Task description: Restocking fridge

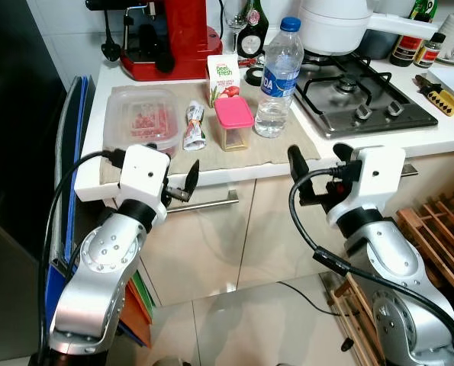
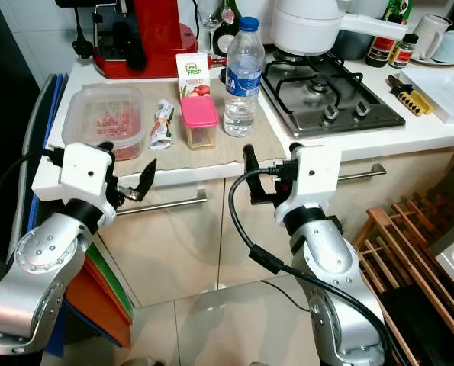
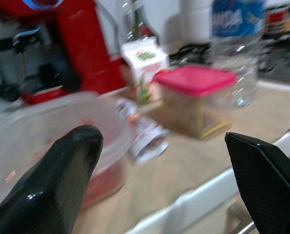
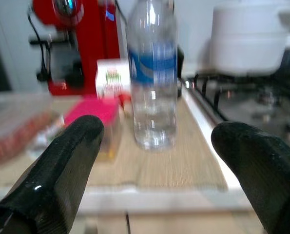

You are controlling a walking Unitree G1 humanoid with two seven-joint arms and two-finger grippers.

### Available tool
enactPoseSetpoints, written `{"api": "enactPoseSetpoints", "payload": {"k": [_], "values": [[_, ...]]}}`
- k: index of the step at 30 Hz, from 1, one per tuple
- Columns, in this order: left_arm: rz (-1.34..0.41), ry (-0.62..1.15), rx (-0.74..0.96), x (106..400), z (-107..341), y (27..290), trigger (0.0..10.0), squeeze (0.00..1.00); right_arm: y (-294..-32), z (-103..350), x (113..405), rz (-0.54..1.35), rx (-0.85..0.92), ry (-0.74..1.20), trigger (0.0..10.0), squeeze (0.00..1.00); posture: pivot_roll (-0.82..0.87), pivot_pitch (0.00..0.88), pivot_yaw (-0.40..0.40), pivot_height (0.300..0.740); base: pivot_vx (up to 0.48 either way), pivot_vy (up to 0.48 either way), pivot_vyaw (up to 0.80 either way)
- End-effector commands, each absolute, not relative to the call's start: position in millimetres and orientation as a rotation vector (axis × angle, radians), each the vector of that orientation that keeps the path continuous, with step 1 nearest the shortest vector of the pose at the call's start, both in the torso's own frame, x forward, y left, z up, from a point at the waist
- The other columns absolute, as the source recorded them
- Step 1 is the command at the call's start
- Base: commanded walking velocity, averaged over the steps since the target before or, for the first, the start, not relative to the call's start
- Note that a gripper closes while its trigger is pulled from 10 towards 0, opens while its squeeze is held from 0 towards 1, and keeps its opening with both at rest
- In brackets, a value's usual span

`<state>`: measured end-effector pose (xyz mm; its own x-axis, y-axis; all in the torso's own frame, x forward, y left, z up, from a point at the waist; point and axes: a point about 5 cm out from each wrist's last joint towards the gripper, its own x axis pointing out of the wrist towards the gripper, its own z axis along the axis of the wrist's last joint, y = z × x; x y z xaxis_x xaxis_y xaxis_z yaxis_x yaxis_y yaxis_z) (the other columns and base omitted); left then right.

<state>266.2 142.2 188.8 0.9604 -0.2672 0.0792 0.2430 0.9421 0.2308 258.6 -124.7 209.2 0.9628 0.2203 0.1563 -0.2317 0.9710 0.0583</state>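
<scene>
On a beige mat [image 1: 276,149] on the counter stand a clear tub with red contents [image 1: 141,120], a small foil pouch [image 1: 194,126], a pink-lidded container [image 1: 233,122], a juice carton [image 1: 223,76] and a water bottle [image 1: 278,76]. My left gripper [image 3: 159,185] is open just in front of the counter's front edge, facing the tub and pouch; one of its fingers [image 1: 192,174] reaches to the edge. My right gripper [image 4: 159,180] is also open, held at the counter edge in front of the water bottle [image 4: 152,73]. Neither holds anything.
A red coffee machine [image 1: 169,38] stands behind the tub. A gas hob [image 1: 360,95] with a white pot [image 1: 341,23] lies to the right. A drawer handle [image 1: 211,203] runs under the counter. Coloured boards [image 1: 66,152] lean at left, and a wooden rack [image 1: 433,236] stands at right.
</scene>
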Motion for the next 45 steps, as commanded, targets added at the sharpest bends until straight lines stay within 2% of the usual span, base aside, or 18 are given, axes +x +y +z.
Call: {"api": "enactPoseSetpoints", "payload": {"k": [1, 14, 20, 23, 25, 33, 45], "values": [[-0.279, -0.156, 0.199, 268, 201, 138, 10.0, 0.00, -128, 217, 259, 0.215, 0.081, -0.171, 10.0, 0.00, -0.03, 0.023, 0.000, 0.740, 0.247, 0.000, -0.80], [-0.314, -0.179, 0.228, 271, 208, 138, 10.0, 0.00, -131, 230, 267, 0.184, 0.081, -0.225, 10.0, 0.00, -0.01, 0.011, 0.001, 0.740, 0.263, 0.000, -0.09], [-0.332, -0.184, 0.238, 273, 211, 138, 10.0, 0.00, -130, 235, 269, 0.174, 0.039, -0.252, 10.0, 0.00, -0.01, 0.008, 0.017, 0.740, 0.266, 0.000, 0.80], [-0.350, -0.182, 0.246, 274, 211, 136, 10.0, 0.00, -136, 240, 269, 0.128, 0.084, -0.283, 10.0, 0.00, -0.01, 0.009, 0.026, 0.740, 0.266, 0.000, 0.80], [-0.367, -0.183, 0.246, 275, 211, 134, 10.0, 0.00, -145, 249, 268, 0.063, 0.115, -0.325, 10.0, 0.00, -0.01, 0.007, 0.031, 0.740, 0.268, 0.000, 0.00], [-0.406, -0.190, 0.243, 278, 212, 130, 10.0, 0.00, -155, 266, 262, -0.005, 0.128, -0.437, 10.0, 0.00, -0.02, 0.000, 0.041, 0.740, 0.252, 0.000, 0.00], [-0.448, -0.197, 0.223, 275, 213, 126, 10.0, 0.00, -154, 266, 263, 0.015, 0.124, -0.424, 10.0, 0.00, -0.02, 0.000, 0.040, 0.740, 0.109, 0.000, 0.00]]}}
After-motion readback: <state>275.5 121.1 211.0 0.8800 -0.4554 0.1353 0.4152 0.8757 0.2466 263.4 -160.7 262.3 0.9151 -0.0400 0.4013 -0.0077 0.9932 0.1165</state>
